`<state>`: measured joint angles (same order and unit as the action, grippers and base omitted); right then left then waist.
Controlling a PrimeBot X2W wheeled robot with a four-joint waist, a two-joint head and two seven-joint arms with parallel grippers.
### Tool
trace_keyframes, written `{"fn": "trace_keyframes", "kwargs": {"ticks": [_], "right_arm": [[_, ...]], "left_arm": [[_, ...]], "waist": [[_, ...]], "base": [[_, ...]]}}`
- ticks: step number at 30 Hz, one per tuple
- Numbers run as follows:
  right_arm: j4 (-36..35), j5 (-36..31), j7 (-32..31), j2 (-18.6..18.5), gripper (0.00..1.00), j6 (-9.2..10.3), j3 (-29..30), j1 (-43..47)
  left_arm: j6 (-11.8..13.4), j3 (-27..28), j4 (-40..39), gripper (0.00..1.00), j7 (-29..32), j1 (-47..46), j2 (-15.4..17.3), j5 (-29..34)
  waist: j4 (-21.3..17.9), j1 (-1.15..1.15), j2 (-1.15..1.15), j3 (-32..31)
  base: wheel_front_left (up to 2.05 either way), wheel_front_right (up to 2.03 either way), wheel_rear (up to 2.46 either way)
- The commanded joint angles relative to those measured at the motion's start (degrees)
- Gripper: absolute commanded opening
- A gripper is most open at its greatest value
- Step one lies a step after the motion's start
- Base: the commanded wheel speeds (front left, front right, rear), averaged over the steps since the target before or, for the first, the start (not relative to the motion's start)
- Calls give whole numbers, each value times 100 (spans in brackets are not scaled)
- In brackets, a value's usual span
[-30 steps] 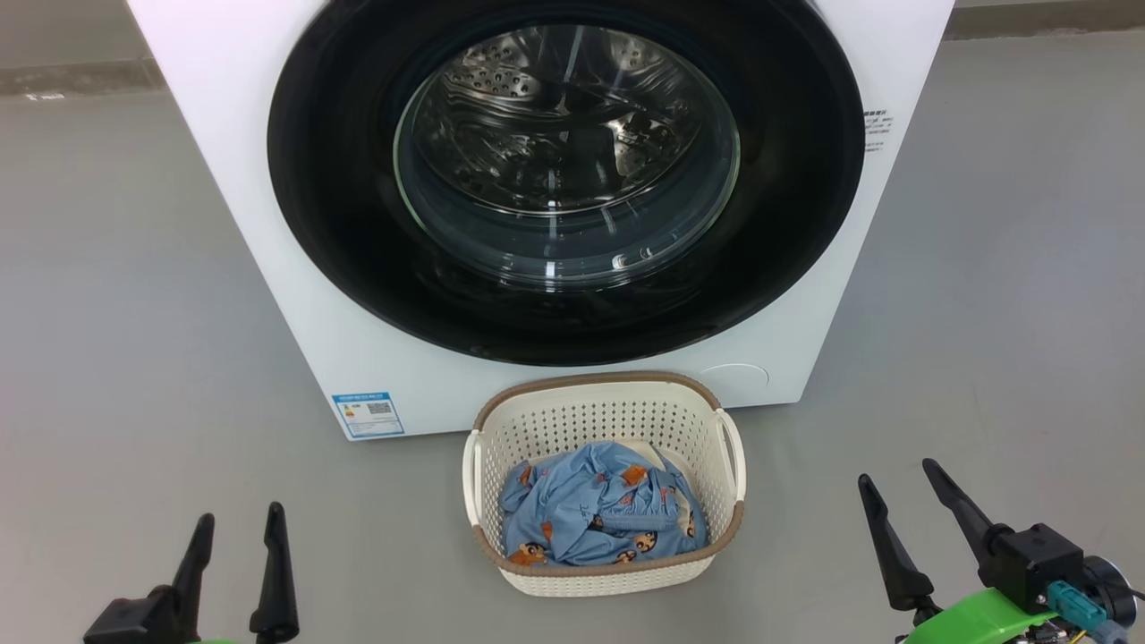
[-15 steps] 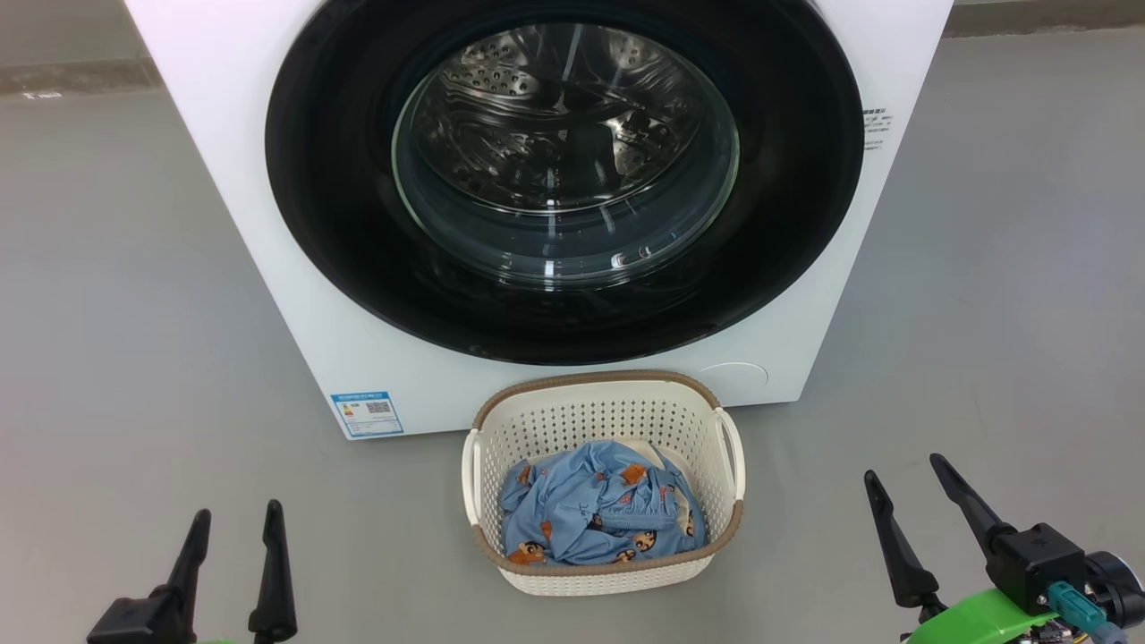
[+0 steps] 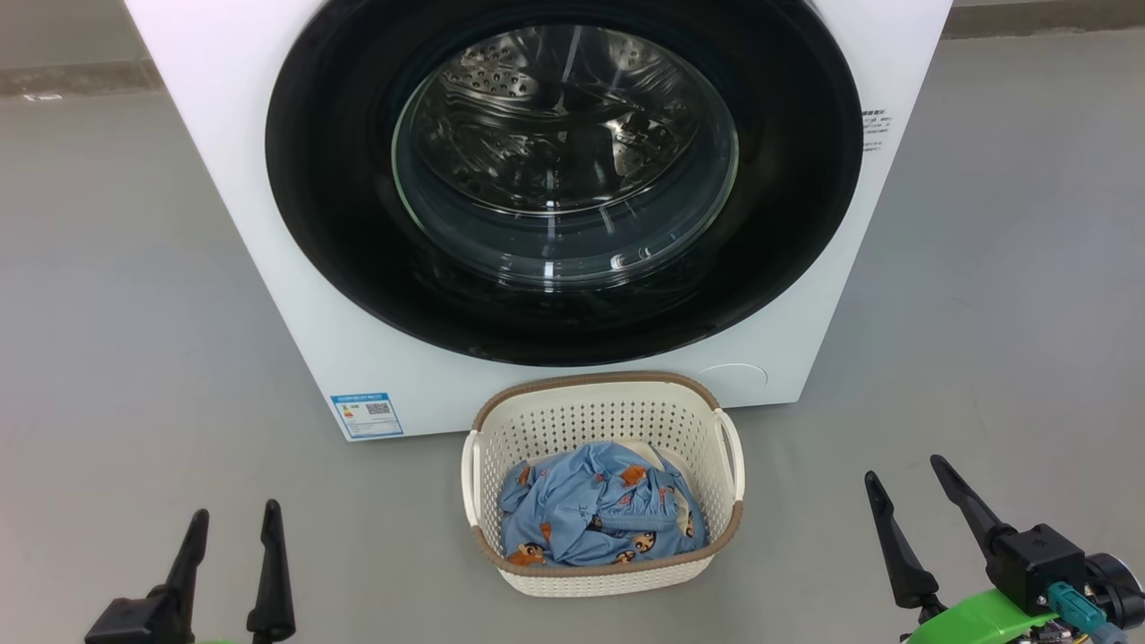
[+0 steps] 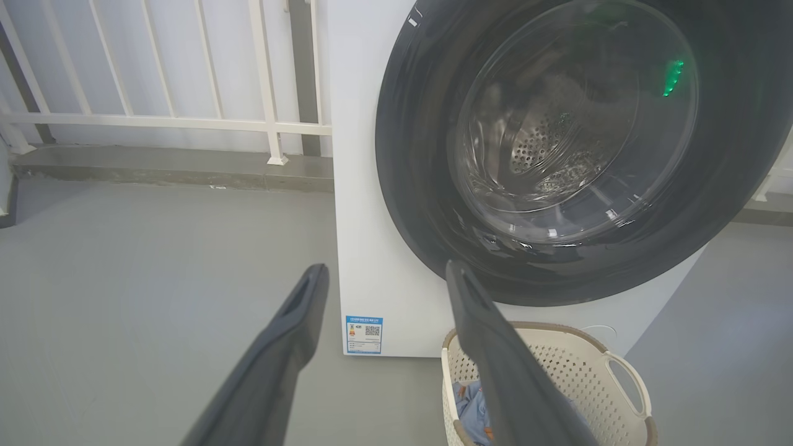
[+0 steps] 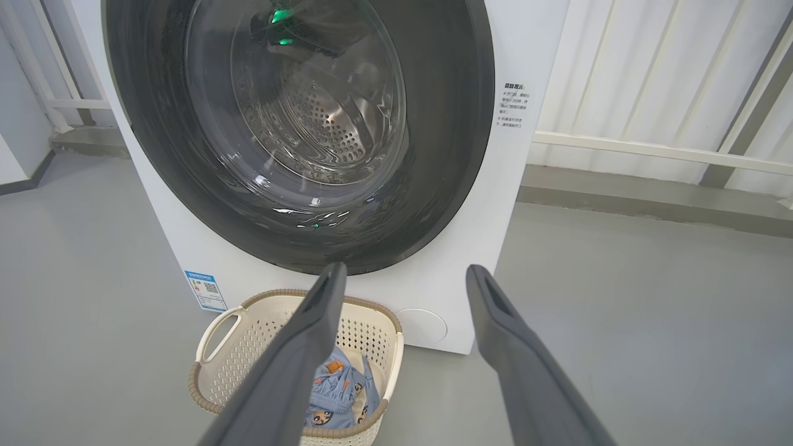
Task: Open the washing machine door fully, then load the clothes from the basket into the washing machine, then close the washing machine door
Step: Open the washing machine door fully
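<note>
The white washing machine (image 3: 268,224) (image 4: 365,186) (image 5: 495,204) stands ahead of me. Its round black-ringed door (image 3: 340,224) (image 4: 421,186) (image 5: 446,155) lies flat against the front, shut, with the steel drum visible through the glass. On the floor in front sits the cream basket (image 3: 608,407) (image 4: 557,359) (image 5: 235,365) holding light blue printed clothes (image 3: 599,510) (image 5: 334,390). My left gripper (image 3: 233,523) (image 4: 387,275) hovers open at the basket's left, empty. My right gripper (image 3: 903,474) (image 5: 403,275) is open and empty at the basket's right.
Grey floor (image 3: 116,313) spreads on both sides of the machine. A white railing (image 4: 155,118) (image 5: 650,148) on a low concrete kerb runs behind the machine. A blue label (image 3: 367,414) marks the machine's lower left corner.
My right gripper has edged slightly up and right in the head view. Nothing else has visibly changed.
</note>
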<state>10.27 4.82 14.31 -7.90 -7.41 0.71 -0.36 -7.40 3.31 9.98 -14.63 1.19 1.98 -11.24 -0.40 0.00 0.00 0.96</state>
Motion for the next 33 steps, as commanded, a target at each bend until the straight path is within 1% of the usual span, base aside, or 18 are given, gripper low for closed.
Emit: {"fn": "trace_keyframes", "kwargs": {"ticks": [1, 6, 11, 25, 27, 33], "right_arm": [[-122, -56, 69, -63, 100, -8, -115, -115], [-122, -49, 69, -63, 100, -8, -106, -110], [-125, -55, 69, -65, 100, -8, -102, -115], [-126, -33, 69, -36, 100, -8, -93, -119], [-126, -27, 69, -32, 100, -8, -92, -118], [-123, -1, 69, -22, 100, -8, -105, -121]], "left_arm": [[-9, 197, -162, 100, -37, -147, 89, 9], [-9, 142, -214, 100, -37, -157, 89, -26], [-9, 141, -256, 100, -37, -157, 89, -44], [-9, 158, -281, 100, -37, -181, 89, -44], [-9, 207, -321, 100, -37, -195, 89, -153], [-9, 293, -336, 100, -37, -189, 89, -175]], "waist": [[-2, 0, 0, 0], [-8, 0, 0, -1], [-27, 0, 0, 9], [-42, 0, 0, 31], [-39, 0, 0, 37], [-42, 0, 0, 55]], "base": [[16, 16, -31], [39, 39, -78], [78, 78, -157], [120, 120, -240], [117, 117, -233], [85, 85, -170]]}}
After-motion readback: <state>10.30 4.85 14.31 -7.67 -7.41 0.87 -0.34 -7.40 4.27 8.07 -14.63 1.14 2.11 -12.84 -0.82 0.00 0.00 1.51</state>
